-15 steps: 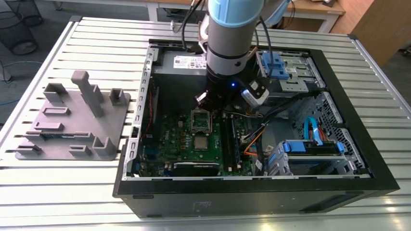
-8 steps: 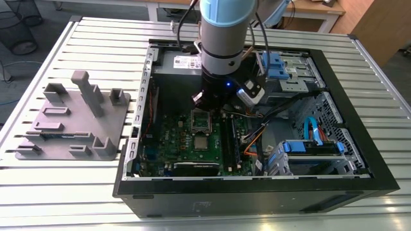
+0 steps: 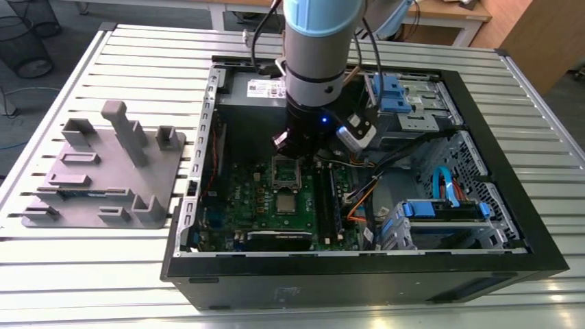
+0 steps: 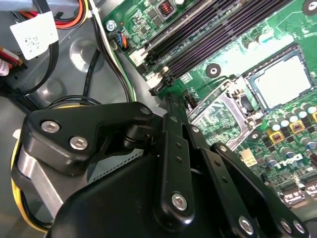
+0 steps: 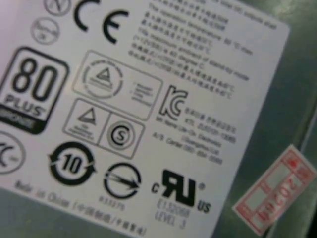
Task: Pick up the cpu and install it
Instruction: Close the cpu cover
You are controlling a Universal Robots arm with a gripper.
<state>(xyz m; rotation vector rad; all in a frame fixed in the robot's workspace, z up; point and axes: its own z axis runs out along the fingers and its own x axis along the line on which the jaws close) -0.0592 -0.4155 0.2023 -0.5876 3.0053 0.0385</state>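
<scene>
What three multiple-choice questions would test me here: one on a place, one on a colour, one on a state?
1. Where does the gray plastic fixture plate stand relative to the black open computer case? A inside it; B on top of it; C beside it on the slatted metal table, at the exterior view's left.
2. What colour is the motherboard inside? A red; B green; C white.
3. How is the small pale silvery square cpu? A lying flat on the motherboard; B dangling under the tool; C standing on the fixture.
Answers: 1 C, the exterior view shows it on the slats; 2 B, the board is plainly green; 3 A, it sits flat within a dark frame.
</scene>
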